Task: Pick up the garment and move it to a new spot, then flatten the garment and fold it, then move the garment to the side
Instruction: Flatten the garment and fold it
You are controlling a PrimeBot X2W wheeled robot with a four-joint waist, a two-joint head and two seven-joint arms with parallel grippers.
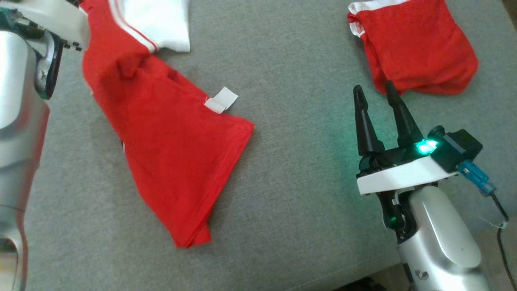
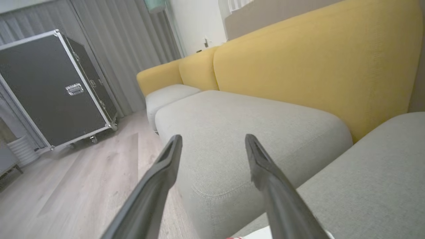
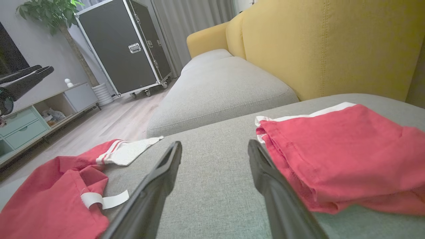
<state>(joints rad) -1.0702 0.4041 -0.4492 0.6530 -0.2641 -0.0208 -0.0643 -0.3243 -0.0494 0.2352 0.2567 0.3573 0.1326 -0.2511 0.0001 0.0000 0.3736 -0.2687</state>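
The red garment (image 1: 169,153) lies loose on the grey sofa seat (image 1: 307,202), toward the robot's left, running diagonally w/ its white sleeve (image 1: 161,24) at the far end & a white tag (image 1: 221,100) sticking out at one edge. It's rumpled & partly doubled over itself, so not flat, not folded. A second red garment (image 1: 416,48) sits folded at the far right, well apart; it's prob. a separate piece. The left tool (image 2: 213,137) is raised over the garment's far end, fingers spread wide w/ nothing between them, pointing off toward the next seat. The right tool (image 1: 373,87) hovers above bare seat, also wide open & empty, tips near the second garment but not touching. Judgement: the pick-up & move to a new spot looks done, since the cloth is down & let go. Left to do: flatten, fold, then shift it to the side, i.e. most of the job.
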